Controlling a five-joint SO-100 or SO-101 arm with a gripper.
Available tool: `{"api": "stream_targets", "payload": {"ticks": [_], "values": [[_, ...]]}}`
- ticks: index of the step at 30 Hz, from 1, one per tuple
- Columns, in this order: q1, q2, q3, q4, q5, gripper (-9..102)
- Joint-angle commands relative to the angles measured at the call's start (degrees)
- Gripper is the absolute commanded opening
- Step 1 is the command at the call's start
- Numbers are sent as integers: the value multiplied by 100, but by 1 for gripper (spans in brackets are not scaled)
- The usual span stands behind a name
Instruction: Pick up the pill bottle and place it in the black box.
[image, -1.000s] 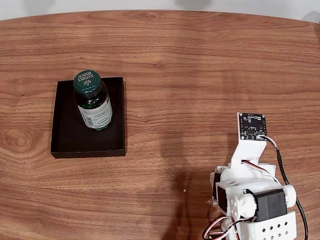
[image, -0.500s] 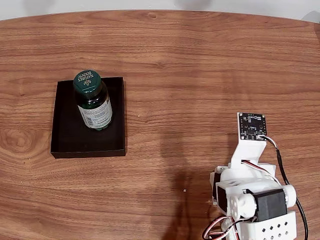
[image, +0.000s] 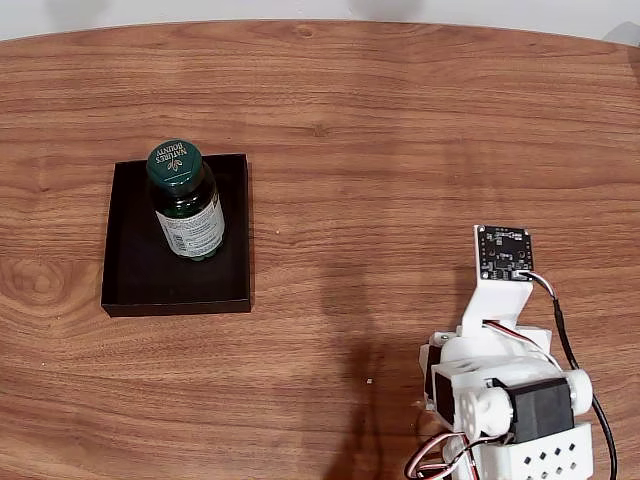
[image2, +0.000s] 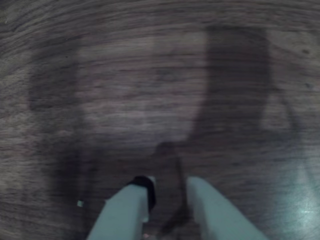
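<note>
Fixed view: no visible shift across three pictures; dark green translucent pill bottle (image: 186, 203), shallow matte black box (image: 135, 270), white arm (image: 503, 370) unmoved.

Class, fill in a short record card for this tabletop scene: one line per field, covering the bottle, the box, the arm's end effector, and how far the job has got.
bottle: pill bottle, upright, dark green cap on
container: black box, holds the bottle in its far half
surface: wooden table
end effector: over bare wood in the wrist view, fingers slightly apart, holding nothing
arm: folded at the lower right of the fixed view, apart from the box
task status: bottle sits in the box
</note>
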Motion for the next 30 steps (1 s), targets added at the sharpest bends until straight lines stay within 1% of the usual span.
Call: {"api": "stream_targets", "payload": {"ticks": [1,30], "values": [[9,-53,-79,905,79,4],[9,-53,-79,905,-26,4]]}}
